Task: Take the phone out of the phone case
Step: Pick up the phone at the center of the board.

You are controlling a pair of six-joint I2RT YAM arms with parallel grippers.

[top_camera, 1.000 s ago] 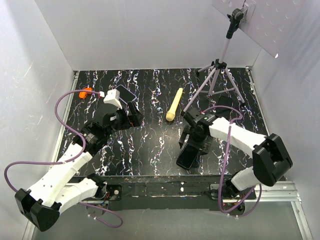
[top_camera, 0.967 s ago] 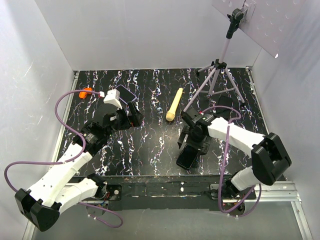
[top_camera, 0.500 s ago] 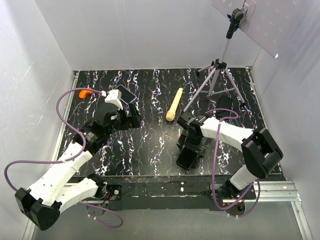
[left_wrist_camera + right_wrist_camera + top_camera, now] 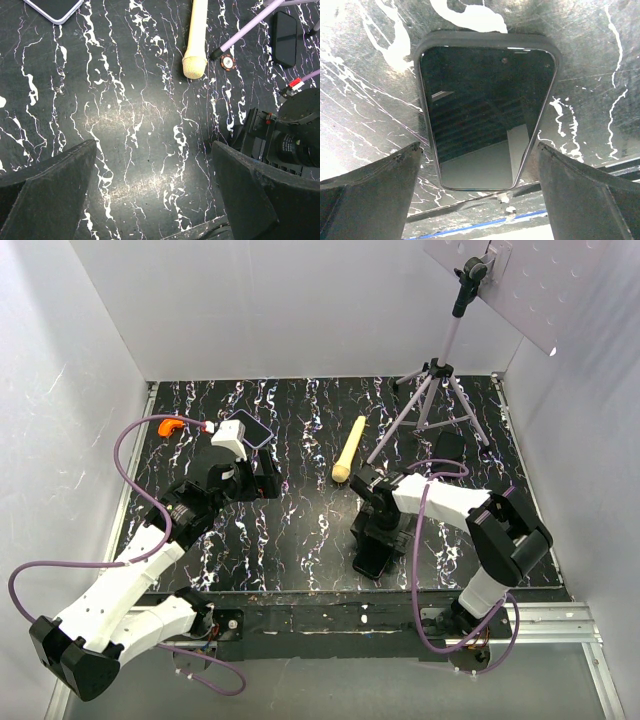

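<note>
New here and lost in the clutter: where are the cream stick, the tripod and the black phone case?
cream stick (image 4: 350, 448), top view, middle of shaft.
tripod (image 4: 437, 370), top view, hub where legs meet.
phone case (image 4: 480, 39), right wrist view, upper rim.

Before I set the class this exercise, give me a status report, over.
Left tool, right tool open, empty. Phone bare, far left, screen up. Phone case flat on table under right tool, glossy inside. Nothing in the way.

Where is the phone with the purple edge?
The phone lies at the far left of the table in the top view, just past the left gripper.
</note>
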